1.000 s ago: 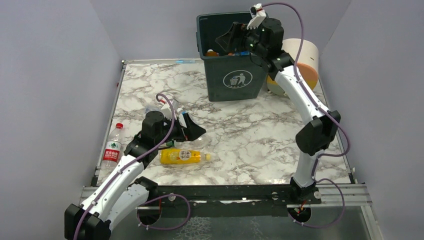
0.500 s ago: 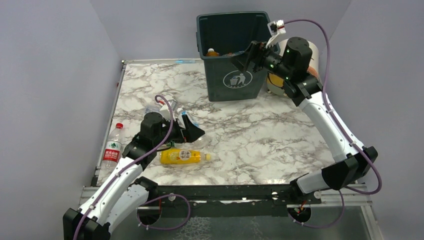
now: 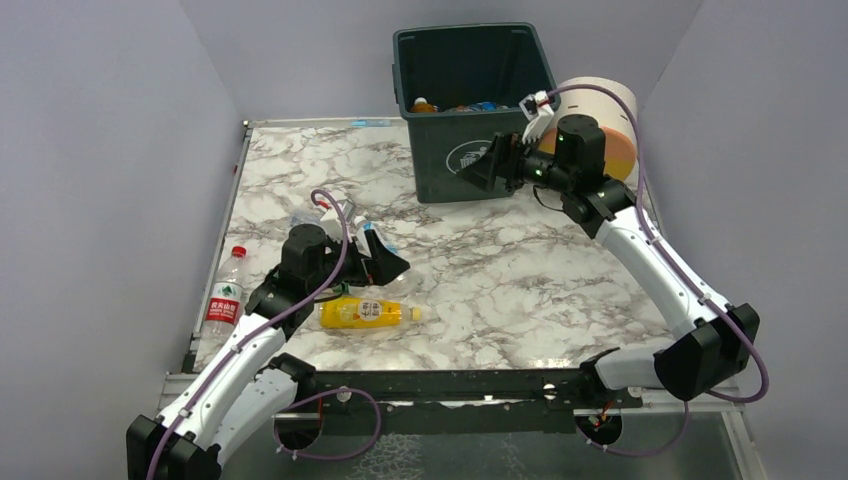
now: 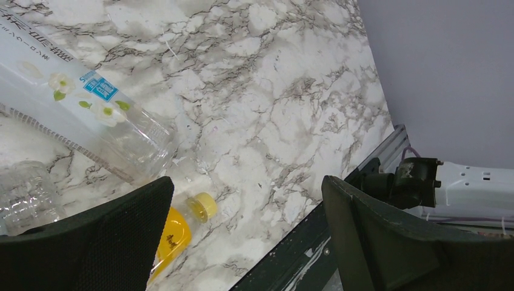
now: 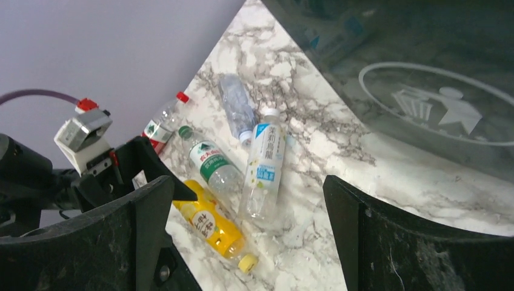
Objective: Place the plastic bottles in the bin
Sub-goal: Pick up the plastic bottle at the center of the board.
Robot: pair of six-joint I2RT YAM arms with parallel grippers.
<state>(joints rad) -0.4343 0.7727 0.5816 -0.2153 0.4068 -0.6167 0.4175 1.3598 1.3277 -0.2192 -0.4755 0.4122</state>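
Surface: grey-veined white marble tabletop (image 3: 500, 280), enclosed by lilac walls.
Left gripper (image 3: 390, 262): fingers spread fully, nothing held; hung low over tabletop.
Right gripper (image 3: 485, 168): fingers spread wide, empty, before bin (image 3: 440, 150) front.
Bottles: yellow-orange bottle (image 3: 362, 313), white-blue labelled bottle (image 5: 264, 163) with Chinese characters, green-labelled bottle (image 5: 209, 159), red-capped bottle (image 3: 225, 295); laid flat on marble.
Bin: dark green square plastic, white litter symbol; bottles inside.

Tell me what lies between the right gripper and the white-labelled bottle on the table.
Only bare marble table: the top view shows nothing between the right gripper and the white-labelled bottle, and the right wrist view shows that same stretch bare.
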